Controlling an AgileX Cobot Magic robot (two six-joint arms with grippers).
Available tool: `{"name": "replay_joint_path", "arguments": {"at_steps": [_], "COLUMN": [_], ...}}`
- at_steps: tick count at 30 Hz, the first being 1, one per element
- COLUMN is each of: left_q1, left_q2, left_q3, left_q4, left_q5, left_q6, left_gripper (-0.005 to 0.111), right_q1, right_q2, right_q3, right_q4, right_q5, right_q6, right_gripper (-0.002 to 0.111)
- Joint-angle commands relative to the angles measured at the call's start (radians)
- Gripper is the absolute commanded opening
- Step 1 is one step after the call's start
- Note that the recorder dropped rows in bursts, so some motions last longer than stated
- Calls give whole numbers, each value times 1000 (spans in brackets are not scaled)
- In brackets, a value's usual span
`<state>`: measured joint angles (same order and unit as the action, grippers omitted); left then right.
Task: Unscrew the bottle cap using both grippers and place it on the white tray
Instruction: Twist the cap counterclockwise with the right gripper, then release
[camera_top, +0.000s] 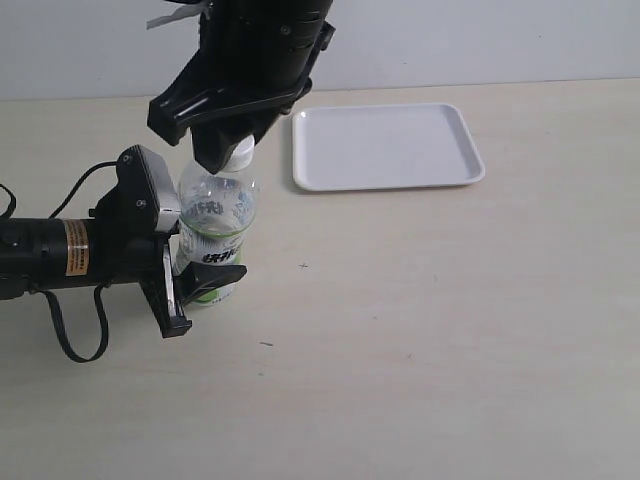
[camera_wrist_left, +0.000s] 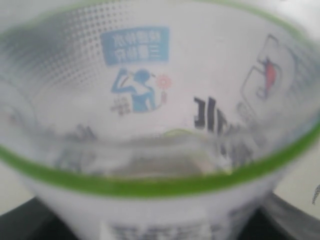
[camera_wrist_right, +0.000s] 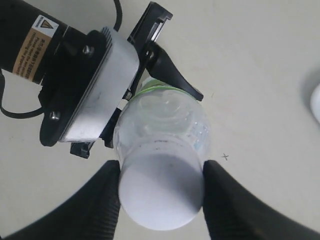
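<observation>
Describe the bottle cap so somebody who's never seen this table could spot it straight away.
On the table, left of the white tray, a clear bottle stands upright, held low by the left gripper. The bottle cap is the small round white piece on its top, between the jaws of the right gripper. Unlike the square tray, it is tiny.

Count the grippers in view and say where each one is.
2. The left gripper clamps the bottle low down, from the exterior view's left; the right gripper is above it, fingers either side of the bottle cap.
</observation>
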<state>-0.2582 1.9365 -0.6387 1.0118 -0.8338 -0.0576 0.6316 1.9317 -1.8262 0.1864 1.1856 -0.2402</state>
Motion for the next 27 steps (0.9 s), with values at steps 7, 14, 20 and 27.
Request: {"name": "replay_joint_path", "arguments": {"at_steps": [7, 14, 20, 27], "left_q1": [-3, -3, -3, -3], "left_q2": [-9, -9, -9, -9], "left_q3": [-6, -6, -6, -6], "left_q4": [-1, -1, -1, -1], "left_q5": [-8, -9, -9, -9], "left_q6": [-5, -9, -21, -21], "left_gripper": [0, 0, 0, 0], "right_q1": [3, 3, 3, 3], "right_q2": [-13, -13, -13, -17], "right_q3": [-7, -7, -7, -7], "right_q4": [-3, -3, -5, -5], "right_q5": [1, 1, 22, 22], "right_q6": [-240, -450, -640, -867], "right_gripper": [0, 0, 0, 0]}}
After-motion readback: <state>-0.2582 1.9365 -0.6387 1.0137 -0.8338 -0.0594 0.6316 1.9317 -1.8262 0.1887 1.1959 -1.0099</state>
